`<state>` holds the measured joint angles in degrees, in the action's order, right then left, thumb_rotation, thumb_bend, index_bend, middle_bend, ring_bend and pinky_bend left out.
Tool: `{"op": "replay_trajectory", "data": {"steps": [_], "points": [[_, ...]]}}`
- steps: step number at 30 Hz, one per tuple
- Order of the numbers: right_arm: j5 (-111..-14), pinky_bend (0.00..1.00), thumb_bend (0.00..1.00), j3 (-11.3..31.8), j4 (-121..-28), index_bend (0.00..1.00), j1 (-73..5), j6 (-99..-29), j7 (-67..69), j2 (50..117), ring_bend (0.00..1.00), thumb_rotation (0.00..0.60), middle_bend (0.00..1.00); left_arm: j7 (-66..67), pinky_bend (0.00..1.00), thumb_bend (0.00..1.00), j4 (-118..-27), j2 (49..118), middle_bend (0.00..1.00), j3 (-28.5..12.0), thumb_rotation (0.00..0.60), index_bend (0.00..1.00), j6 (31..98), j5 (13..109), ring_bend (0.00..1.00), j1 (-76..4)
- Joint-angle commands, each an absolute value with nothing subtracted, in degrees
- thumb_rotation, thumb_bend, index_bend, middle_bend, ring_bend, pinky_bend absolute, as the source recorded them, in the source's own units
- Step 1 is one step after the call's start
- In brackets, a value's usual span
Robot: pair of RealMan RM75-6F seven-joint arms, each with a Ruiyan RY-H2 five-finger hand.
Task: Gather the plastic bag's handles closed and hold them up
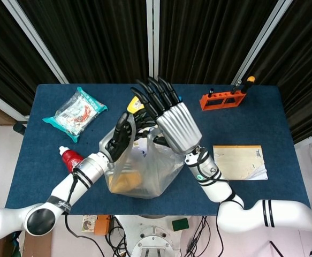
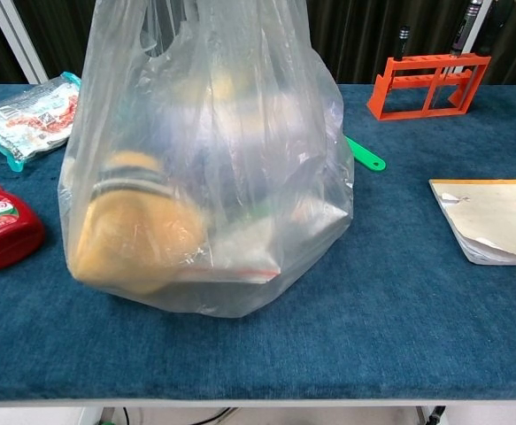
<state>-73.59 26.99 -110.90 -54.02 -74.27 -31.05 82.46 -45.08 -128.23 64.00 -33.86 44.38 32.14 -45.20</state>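
2 hands [image 1: 122,136] [image 1: 166,115] at plastic bag [image 2: 209,177] top, bag between them

No wording can be read with certainty: the red bottle [image 2: 1,232] at the near left of the surface carries white script too blurred to make out, and print on the teal snack packet [image 2: 29,117] at far left is illegible.

Bright, even light falls from overhead, leaving only faint shadows on the blue table [image 1: 252,123]. The head view is sharp, its edges bowed (window frames lean outward toward 10 and 2 o'clock). In the chest view the plastic bag [image 2: 213,159] shows soft glare and hazy contents.
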Motion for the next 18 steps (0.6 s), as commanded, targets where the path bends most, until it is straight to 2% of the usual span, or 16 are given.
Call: {"op": "replay_trajectory", "data": {"steps": [1, 8, 18], "points": [[-73.24, 0.0, 0.1, 27.03, -110.25, 0.0, -54.54, -74.84, -31.73, 83.55, 0.0, 0.6, 0.0, -45.27, 0.3, 0.02, -128.92, 63.81, 0.16, -34.07, 0.126, 0.06, 43.66, 32.31, 0.13, -44.88], [-73.13, 0.0, 0.1, 28.32, -108.83, 0.0, -55.86, -75.94, -32.15, 85.18, 0.0, 0.6, 0.0, -46.0, 0.3, 0.02, -130.68, 63.88, 0.16, -34.62, 0.171, 0.05, 43.38, 31.91, 0.13, -44.16], [-72.24, 0.0, 0.11, 29.69, -107.35, 0.0, -56.66, -76.8, -32.57, 85.3, 0.0, 0.6, 0.0, -46.93, 0.3, 0.02, -130.21, 64.56, 0.16, -35.0, 0.193, 0.05, 41.84, 30.87, 0.13, -44.16]]}}
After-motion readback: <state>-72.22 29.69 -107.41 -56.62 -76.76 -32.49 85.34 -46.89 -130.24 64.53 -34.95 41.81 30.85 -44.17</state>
